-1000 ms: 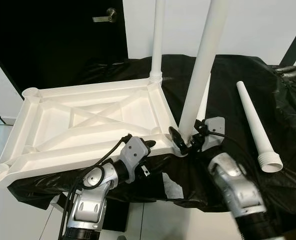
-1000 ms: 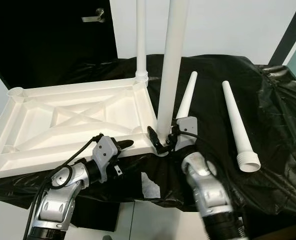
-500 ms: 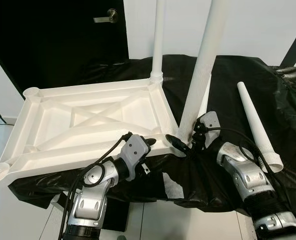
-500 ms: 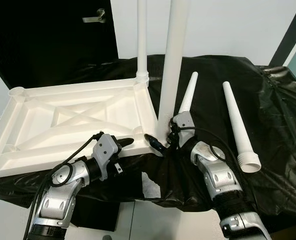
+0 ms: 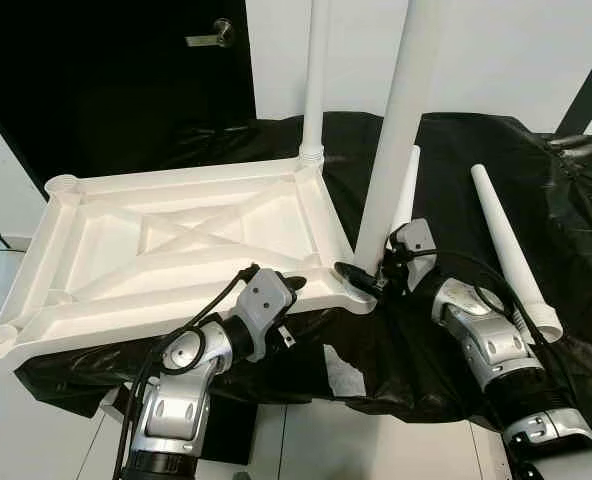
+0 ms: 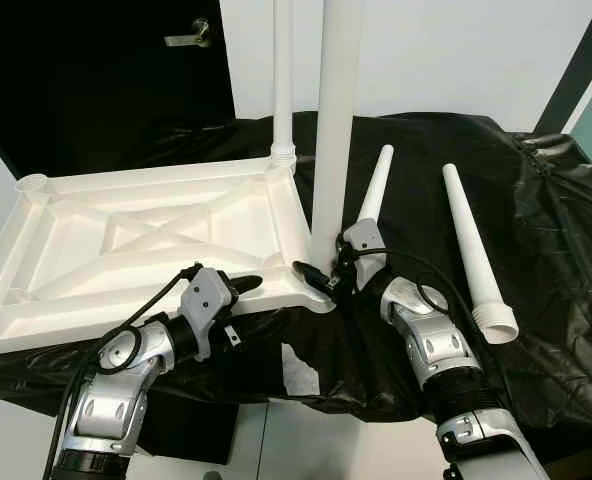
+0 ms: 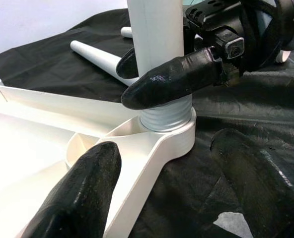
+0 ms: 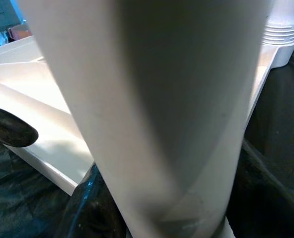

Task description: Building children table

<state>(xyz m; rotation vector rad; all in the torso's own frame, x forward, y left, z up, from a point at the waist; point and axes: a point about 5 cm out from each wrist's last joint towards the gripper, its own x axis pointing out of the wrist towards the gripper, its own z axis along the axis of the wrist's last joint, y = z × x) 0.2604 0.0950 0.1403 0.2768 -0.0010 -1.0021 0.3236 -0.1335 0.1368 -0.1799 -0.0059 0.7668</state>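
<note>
My right gripper (image 5: 368,278) is clamped around the base of the near table leg (image 5: 394,130), one black finger (image 7: 174,79) pressed across the white tube just above its threaded collar, the other behind it; that leg stands upright in the near right corner socket (image 7: 169,136) of the upturned white tabletop (image 5: 166,245). From my right wrist camera the leg is a pale blurred column too close to read, with a second threaded collar seated in the far corner behind it. My left gripper (image 5: 284,290) sits at the tabletop's near edge, just left of that socket, its fingers (image 7: 75,193) spread wide, one over the white rim and one over the black cloth (image 5: 456,150), holding nothing. A far table leg (image 5: 316,75) stands upright in the far right corner. The two left corner sockets are bare. Two loose legs (image 5: 511,250) lie on the black cloth to the right of the tabletop, one just behind my right wrist, the other well apart, its threaded end toward me. A dark door with a lever handle (image 5: 211,35) stands behind the table
</note>
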